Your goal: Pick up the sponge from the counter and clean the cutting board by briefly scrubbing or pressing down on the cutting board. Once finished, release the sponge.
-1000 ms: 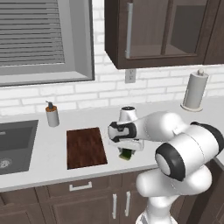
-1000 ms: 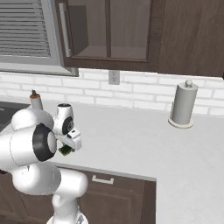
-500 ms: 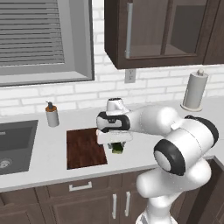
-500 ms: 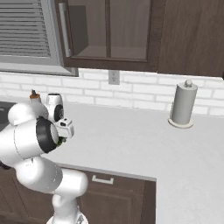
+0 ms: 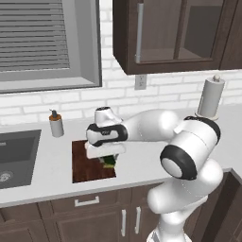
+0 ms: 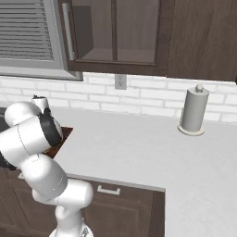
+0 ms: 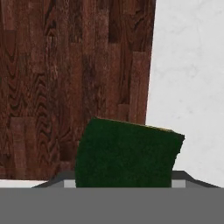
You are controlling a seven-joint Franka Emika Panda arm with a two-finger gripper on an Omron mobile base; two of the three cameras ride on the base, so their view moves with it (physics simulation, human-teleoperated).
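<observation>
Gripping: the pincer is clamping the sponge, jaws drawn in against its sides; the grey fingertips are showing on either side of the green block at the bottom of the hand view, pressing against it.
Sponge: it is showing dark green with a thin yellow edge along its top, and in the left base view it is peeking out below the hand over the near right part of the board.
Contact: whether the sponge is touching the wood or hovering just above it is hard to tell from these angles; it is probably a little above it.
Cutting board: the cutting board is lying flat on the counter, with its right edge running just beside the sponge in the hand view.
Surroundings: a soap bottle is standing behind the board near the sink; a paper towel roll is standing well apart to the right.
Step in hand: carrying the sponge is giving way to the scrub itself.
Next move: it is calling for a shift further onto the wood, since the sponge is overhanging the board's edge, then a straight press down or short rub, and only afterwards parting the jaws.
</observation>
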